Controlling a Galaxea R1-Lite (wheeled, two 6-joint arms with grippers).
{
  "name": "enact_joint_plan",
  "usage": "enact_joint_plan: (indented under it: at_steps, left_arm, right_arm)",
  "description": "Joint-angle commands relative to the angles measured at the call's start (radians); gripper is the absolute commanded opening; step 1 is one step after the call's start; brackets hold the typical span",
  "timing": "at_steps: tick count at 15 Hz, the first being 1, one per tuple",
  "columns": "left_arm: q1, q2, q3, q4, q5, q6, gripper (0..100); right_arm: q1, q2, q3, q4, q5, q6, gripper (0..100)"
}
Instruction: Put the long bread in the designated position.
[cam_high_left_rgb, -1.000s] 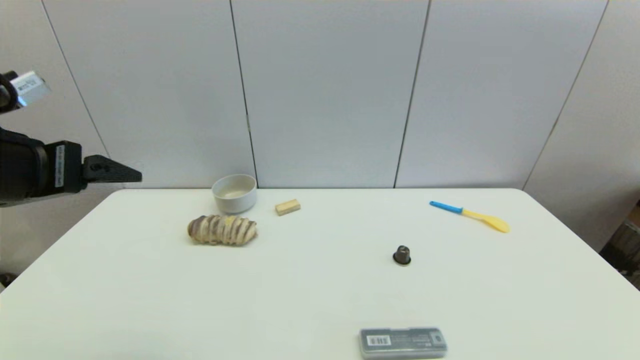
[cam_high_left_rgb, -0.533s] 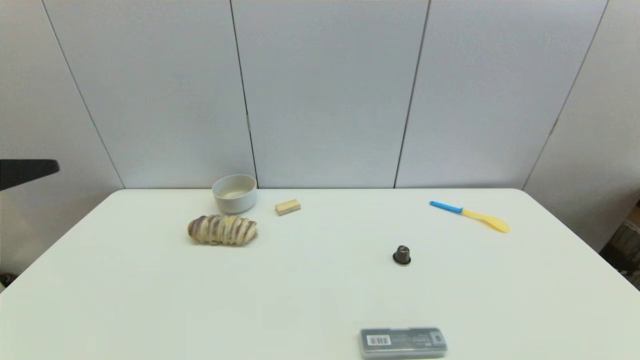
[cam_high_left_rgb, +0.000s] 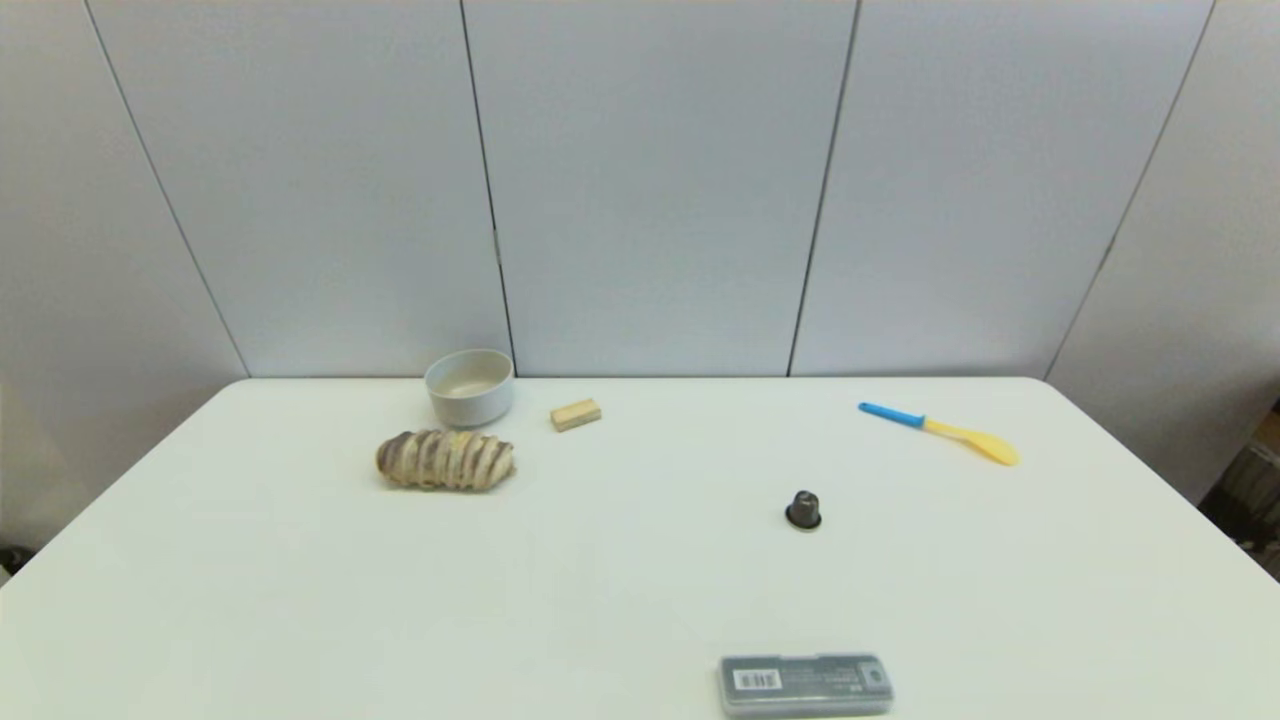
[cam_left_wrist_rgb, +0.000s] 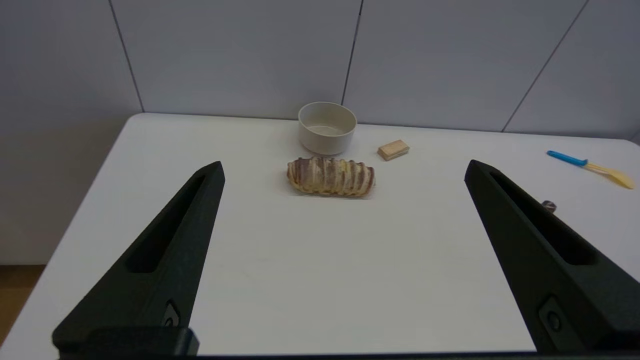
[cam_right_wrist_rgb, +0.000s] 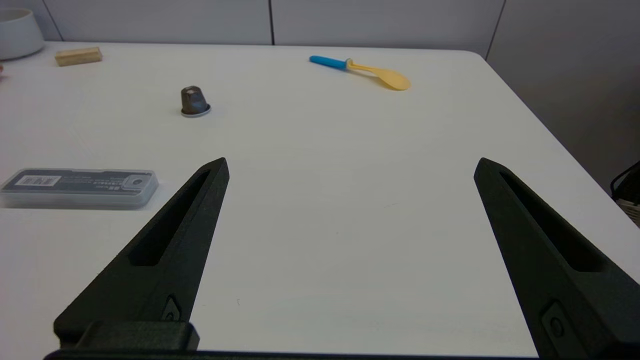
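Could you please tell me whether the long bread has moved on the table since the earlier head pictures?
No. The long bread lies just in front of the white bowl, exactly as before.

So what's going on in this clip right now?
Nothing is being handled. The striped cream-and-brown long bread lies on the white table just in front of the white bowl. The left gripper is open, back from the loaf and facing it. The right gripper is open over bare table.
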Motion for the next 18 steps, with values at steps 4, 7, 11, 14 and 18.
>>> enact_joint_plan:
  at_steps: [4,7,11,14,18]
  left_arm:
    - [0.021,-0.299,0.230,-0.123,-0.001,0.082,100]
    - [0.021,-0.386,0.333,-0.215,-0.001,0.082,100]
    - [0.021,-0.486,0.434,-0.220,-0.001,0.079,100]
    - [0.020,-0.556,0.509,-0.277,-0.003,0.081,100]
    - [0.018,-0.589,0.646,-0.419,-0.003,0.116,100]
  right_arm:
    - [0.000,0.001,0.000,0.000,0.000,0.000,100]
    - [0.000,0.001,0.000,0.000,0.000,0.000,100]
    - [0.000,0.001,0.000,0.000,0.000,0.000,100]
    - [0.000,0.001,0.000,0.000,0.000,0.000,100]
    - [0.000,0.001,0.000,0.000,0.000,0.000,100]
